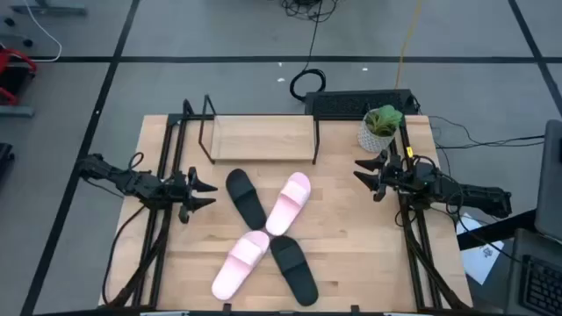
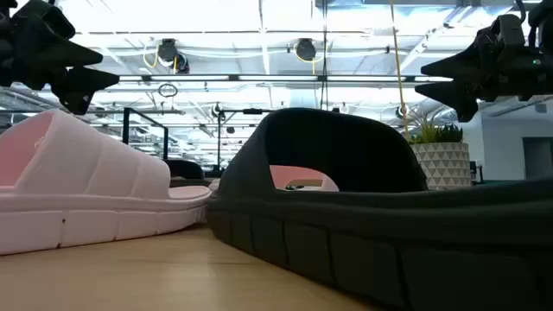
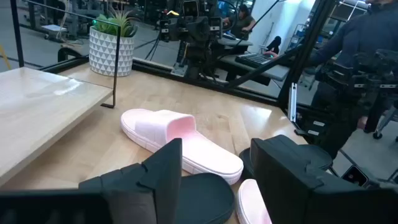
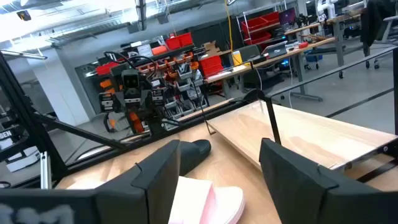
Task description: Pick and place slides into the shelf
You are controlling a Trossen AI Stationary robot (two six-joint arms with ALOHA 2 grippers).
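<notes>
Four slides lie sole-down on the table in a rough X. One black slide (image 1: 245, 197) and one pink slide (image 1: 289, 203) are toward the far side, a second pink slide (image 1: 239, 263) and a second black slide (image 1: 293, 270) toward the near side. The shelf (image 1: 261, 138), a light board with black wire ends, stands at the far edge. My left gripper (image 1: 204, 193) hovers open just left of the far black slide (image 3: 205, 199). My right gripper (image 1: 364, 174) hovers open at the table's right, well clear of the far pink slide (image 4: 205, 200).
A potted plant (image 1: 380, 128) in a white pot sits at the far right corner, close to my right gripper. A black keyboard (image 1: 358, 104) lies beyond the shelf. Black frame rails (image 1: 167, 175) run along both table sides. A person (image 3: 354, 68) stands beyond the table's right side.
</notes>
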